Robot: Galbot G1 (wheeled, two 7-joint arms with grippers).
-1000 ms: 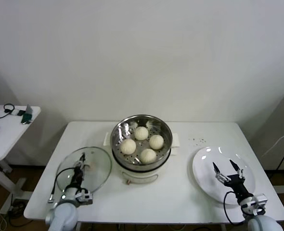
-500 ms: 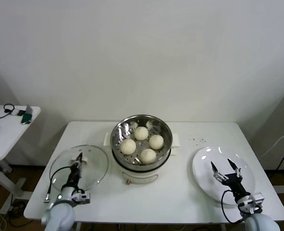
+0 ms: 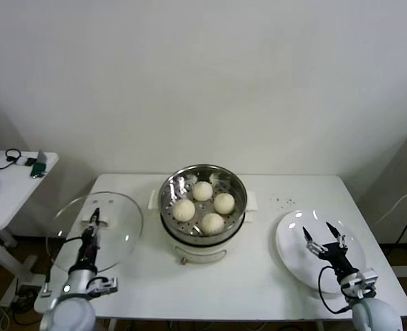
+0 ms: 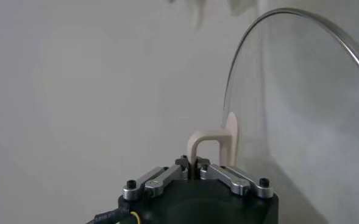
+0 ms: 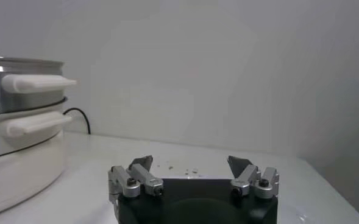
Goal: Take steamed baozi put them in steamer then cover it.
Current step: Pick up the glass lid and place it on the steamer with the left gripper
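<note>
Several off-white baozi (image 3: 203,205) sit in the shiny steel steamer (image 3: 170,187) on its white pot base at the table's middle. My left gripper (image 3: 92,233) is shut on the pale handle (image 4: 213,143) of the clear glass cover (image 3: 114,227) and holds it lifted and tilted over the table's left edge. In the left wrist view the cover's metal rim (image 4: 261,36) arcs beyond the gripper (image 4: 193,164). My right gripper (image 3: 324,234) is open and empty above the white plate (image 3: 293,258); it also shows in the right wrist view (image 5: 188,164).
The steamer's white side handles (image 5: 36,82) show at one side of the right wrist view. A small side table (image 3: 10,186) with cables stands at the far left. A few dark crumbs (image 3: 283,201) lie on the table behind the plate.
My left gripper has lifted the cover off the table and carried it left and up, tilting it. The right gripper has stayed above the plate.
</note>
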